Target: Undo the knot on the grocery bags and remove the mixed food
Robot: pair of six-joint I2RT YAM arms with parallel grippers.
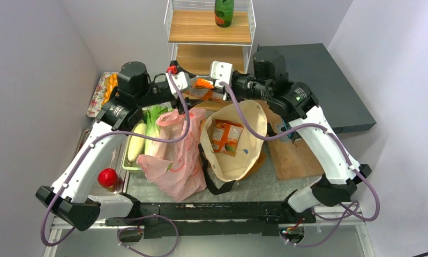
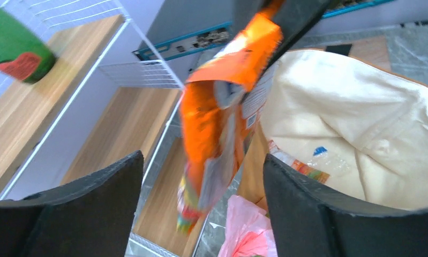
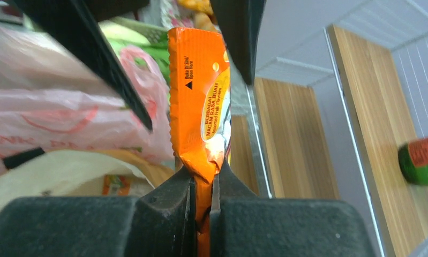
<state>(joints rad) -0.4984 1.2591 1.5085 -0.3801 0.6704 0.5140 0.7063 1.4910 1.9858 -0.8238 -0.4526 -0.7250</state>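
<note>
The orange snack packet [image 3: 198, 96] is a light, crinkly foil pouch. It is limp in the body, stiffer along its crimped seals, and slick enough that I judge a grip on the bulging middle would slide or crush what is inside. The flat sealed end is the place to take it. That is where the right gripper [image 3: 202, 184] has it, jaws pinched tight on the crimp so the pouch stands out from the fingers.

In the left wrist view the pouch hangs between the fingers of the left gripper [image 2: 201, 163], which stand wide apart, neither pad touching the foil. So the packet's weight is on the right arm alone. It is held in the air just beyond the far rim of the mustard tote [image 1: 254, 120], in front of the wire shelf rack [image 1: 209, 32].

Both arms reach well forward over the table, forearms converging and wrists turned inward, so the two grippers face each other nearly tip to tip. The left arm passes to the left of the pink plastic bag [image 1: 174, 160], which lies slumped beside the tote, with leafy greens [image 1: 154, 119] near its left side.

A second packet [image 1: 226, 136] lies inside the tote on the cream lining. I expect it to handle the same way: pinch an edge seal, lift straight, no squeeze on the belly.
</note>
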